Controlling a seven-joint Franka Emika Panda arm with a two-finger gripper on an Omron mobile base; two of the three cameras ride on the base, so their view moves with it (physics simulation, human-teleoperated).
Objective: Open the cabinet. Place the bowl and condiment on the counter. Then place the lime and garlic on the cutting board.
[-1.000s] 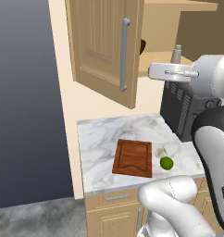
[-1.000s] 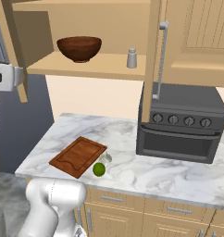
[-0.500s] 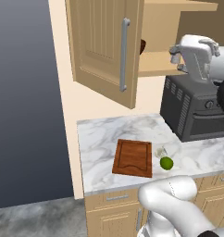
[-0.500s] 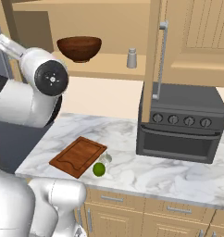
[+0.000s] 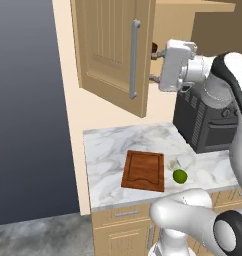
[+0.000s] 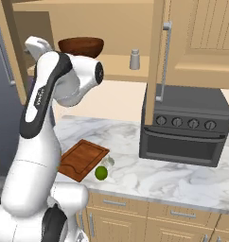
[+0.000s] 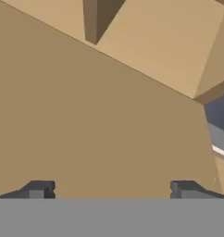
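The cabinet stands open, its left door (image 5: 110, 50) swung out and its right door (image 6: 201, 38) also open. On its lower shelf sit the dark wooden bowl (image 6: 81, 46) and the small grey condiment (image 6: 134, 59). My gripper (image 5: 154, 64) hovers at shelf height just right of the left door; in the hand view the gripper (image 7: 111, 190) is open, empty and faces tan cabinet wood up close. On the counter (image 5: 108, 150) lies the cutting board (image 5: 143, 170), with the lime (image 5: 180, 176) and the pale garlic (image 5: 173, 164) just off its right edge.
A dark toaster oven (image 6: 185, 125) stands on the counter's right part under the open right door. The right door's long grey handle (image 6: 163, 61) hangs in front of it. A dark tall refrigerator (image 5: 28, 110) bounds the counter on the left.
The arm has swung across in front of the open cabinet, bringing the hand up close to the left door and shelf. The jaws have widened a little.
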